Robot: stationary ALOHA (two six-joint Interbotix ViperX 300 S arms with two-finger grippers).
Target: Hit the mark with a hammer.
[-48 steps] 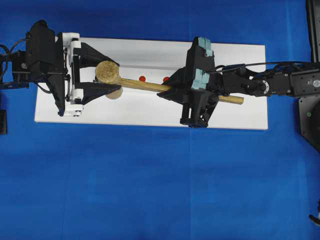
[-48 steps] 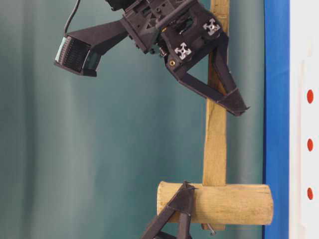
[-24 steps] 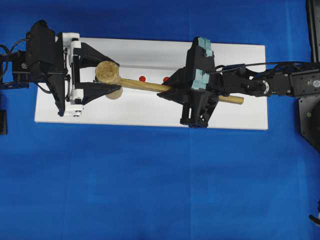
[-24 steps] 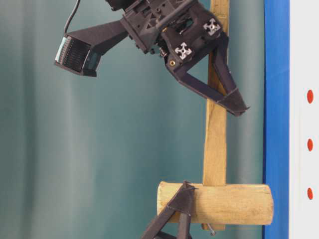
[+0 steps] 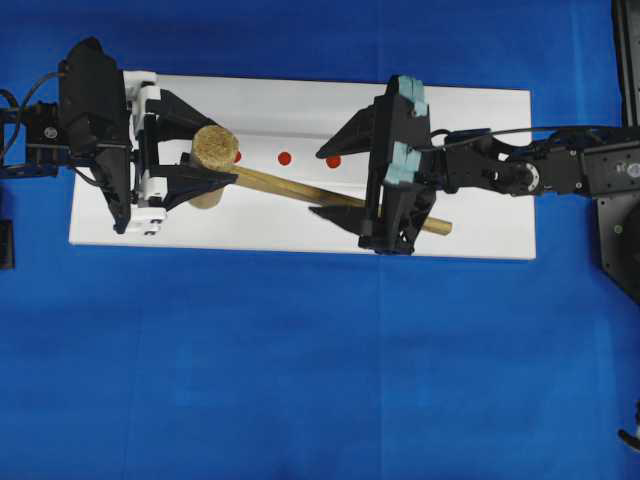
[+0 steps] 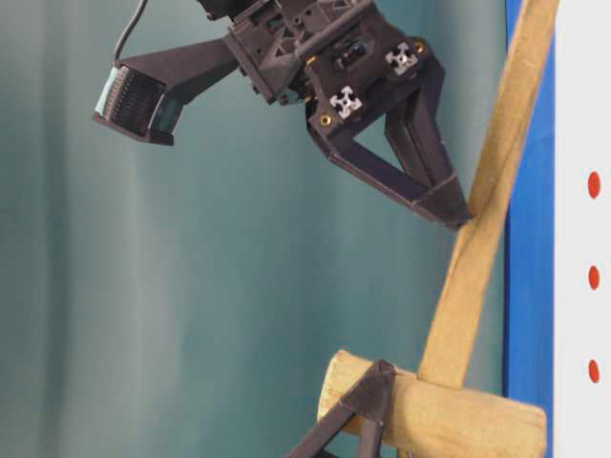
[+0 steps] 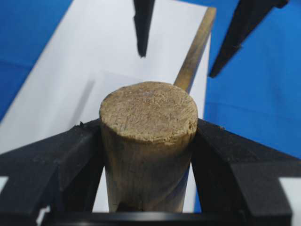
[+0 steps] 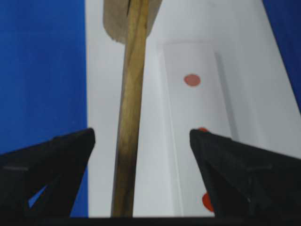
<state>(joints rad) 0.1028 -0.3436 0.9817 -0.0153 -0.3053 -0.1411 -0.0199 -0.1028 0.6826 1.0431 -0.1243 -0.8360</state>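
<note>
Left fingers (image 5: 190, 160): I am clamping the thick cylindrical head of the light-brown wooden mallet (image 5: 214, 148).
Right fingers (image 5: 330, 182): I am holding them spread, straddling the flat handle (image 5: 320, 194) without gripping.

Hammer (image 5: 300, 188) lying across board (image 5: 480, 120), head left, marks (image 5: 285, 158) just behind handle

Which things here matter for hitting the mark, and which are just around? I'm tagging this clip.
In the job:
- hammer, its head clamped by the left gripper
- red marks on the white board
- right gripper, open astride the handle

Just around:
- blue table cover
- green backdrop
</note>
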